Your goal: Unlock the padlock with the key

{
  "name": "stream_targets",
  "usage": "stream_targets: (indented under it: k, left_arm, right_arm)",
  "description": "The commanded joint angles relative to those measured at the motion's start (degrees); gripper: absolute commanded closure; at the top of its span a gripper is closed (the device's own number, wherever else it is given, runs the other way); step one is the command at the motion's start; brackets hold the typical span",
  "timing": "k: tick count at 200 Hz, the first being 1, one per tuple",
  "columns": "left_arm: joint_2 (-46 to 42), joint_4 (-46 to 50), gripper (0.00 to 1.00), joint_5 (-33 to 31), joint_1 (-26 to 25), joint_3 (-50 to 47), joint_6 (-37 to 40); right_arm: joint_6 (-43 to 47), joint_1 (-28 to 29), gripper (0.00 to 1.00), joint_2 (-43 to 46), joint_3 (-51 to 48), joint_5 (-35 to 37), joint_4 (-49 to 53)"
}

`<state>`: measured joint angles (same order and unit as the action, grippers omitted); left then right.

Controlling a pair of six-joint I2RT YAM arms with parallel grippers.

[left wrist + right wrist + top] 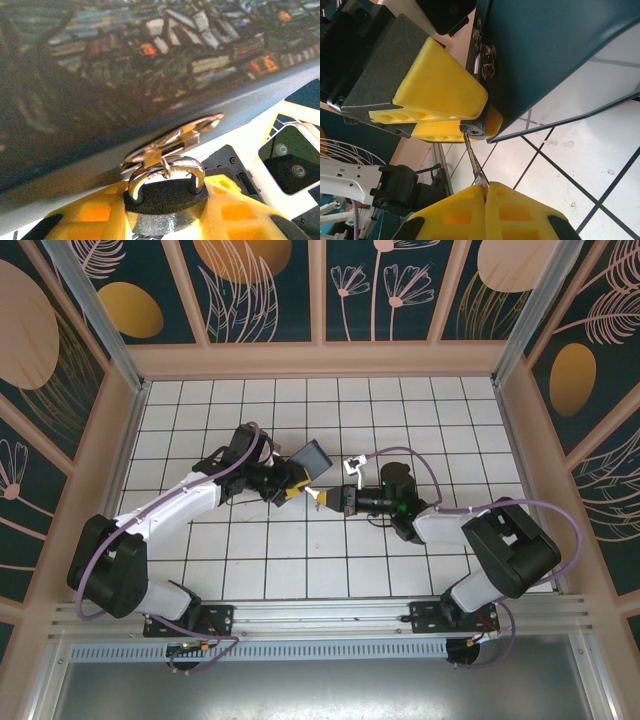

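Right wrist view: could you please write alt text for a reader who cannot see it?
The yellow-tipped right gripper, shut on the key, points it up at the padlock, which the left gripper pinches beside the blue box. White tiled floor lies at right.

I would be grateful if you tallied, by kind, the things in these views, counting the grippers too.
small dark padlock with silvery shackle: 1
thin metal key: 1
blue painted box: 1
yellow-fingered grippers, the left gripper and the right gripper: 2
Total: 5
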<state>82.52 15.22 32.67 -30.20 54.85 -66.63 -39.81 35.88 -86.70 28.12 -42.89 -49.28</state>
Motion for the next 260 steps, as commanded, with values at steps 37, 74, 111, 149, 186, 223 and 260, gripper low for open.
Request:
stream_targets:
  k: [37, 74, 111, 149, 186, 223, 260]
  left_arm:
    - [-1.83, 1.77, 0.84, -0.29, 0.04, 0.53, -0.81]
    - [-2.10, 3.15, 0.84, -2.68, 0.07, 0.52, -1.20]
    - [-2.31, 2.62, 0.83, -2.98, 0.05, 0.43, -2.08]
    - [-2.05, 2.53, 0.84, -2.87, 0.00, 0.45, -2.00]
    - [-1.75, 2.27, 0.84, -2.78, -0.03, 0.52, -2.00]
    - [-1.98, 2.35, 0.84, -3.23, 0.02, 0.57, -2.10]
    - [-1.99, 2.35, 0.84, -3.05, 0.02, 0.57, -2.06]
  right_arm:
    - [-0.35, 0.65, 1.00, -0.88, 1.77, 2.56, -1.00]
    - [-0.44, 0.63, 1.00, 0.40, 1.10, 3.17, -0.41]
    - [-1.52, 0.74, 1.00, -0.61, 1.26, 2.56, -2.47]
    - [-1.41, 1.07, 1.00, -1.17, 2.11, 2.03, -2.08]
    - [-1.22, 1.56, 1.00, -1.70, 2.64, 2.11, -1.55]
    - [-1.65, 1.69, 1.00, -2.84, 3.16, 2.28, -1.42]
    - [-2.58, 1.71, 1.00, -2.90, 3.10, 2.11, -2.40]
